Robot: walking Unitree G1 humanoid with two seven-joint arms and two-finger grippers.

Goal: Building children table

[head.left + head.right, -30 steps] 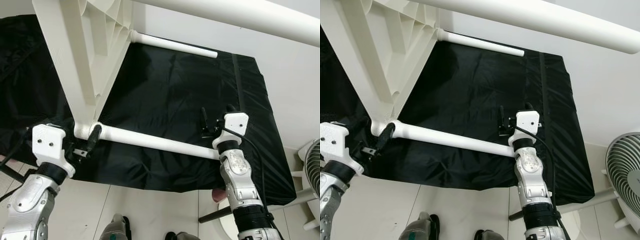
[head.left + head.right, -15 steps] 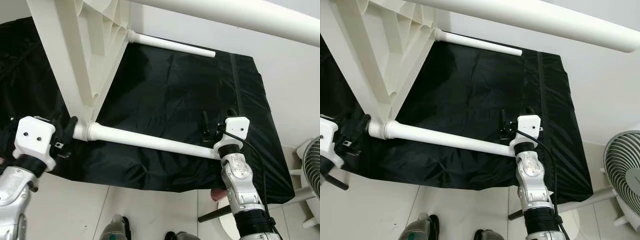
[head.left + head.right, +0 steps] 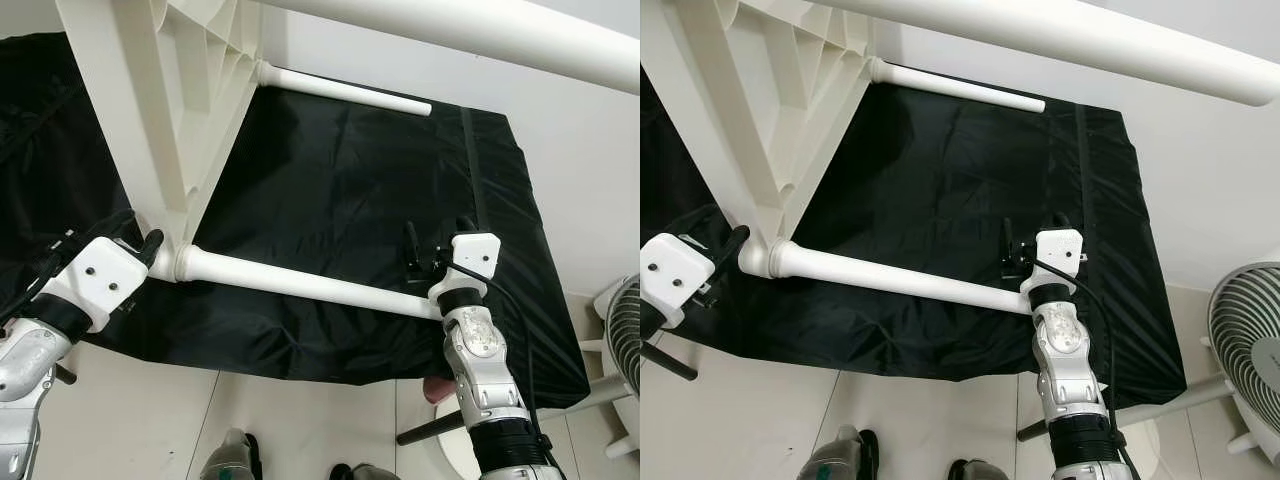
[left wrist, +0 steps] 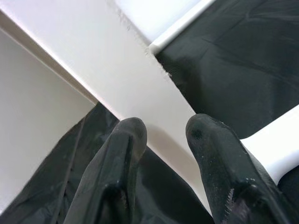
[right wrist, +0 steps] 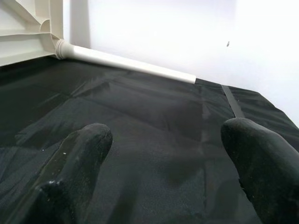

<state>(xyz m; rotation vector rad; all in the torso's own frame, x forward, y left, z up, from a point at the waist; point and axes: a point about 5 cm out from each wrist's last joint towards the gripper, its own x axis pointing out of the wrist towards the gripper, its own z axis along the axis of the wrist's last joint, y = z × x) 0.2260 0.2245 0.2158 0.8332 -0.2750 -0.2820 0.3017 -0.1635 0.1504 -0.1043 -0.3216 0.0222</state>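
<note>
**Technician A:** Report the position of the work item.

**Technician B:** The white plastic children's table lies tipped on its side over a black cloth that covers a raised surface. The ribbed underside of the top faces the camera. One tubular leg runs from the near corner socket toward the right gripper. A second leg projects from the far corner, and a third crosses the upper part of the head views.

**Technician A:** What do the wrist views add?

**Technician B:** The left wrist view shows the left gripper close against the flat white edge of the table, fingers a small gap apart with nothing between them. The head views show the same gripper beside the near corner socket. The right wrist view shows the right gripper's fingers spread wide over the cloth, empty, with the far leg beyond. The right eye view shows more of a fan standing on the floor.

**Technician A:** Materials?

**Technician B:** The table is smooth, matte moulded plastic with triangular stiffening ribs. The legs are round tubes with a collar at the socket. The cloth is thin, creased and slightly glossy, with a seam near its right side. The floor is pale tile.
</note>
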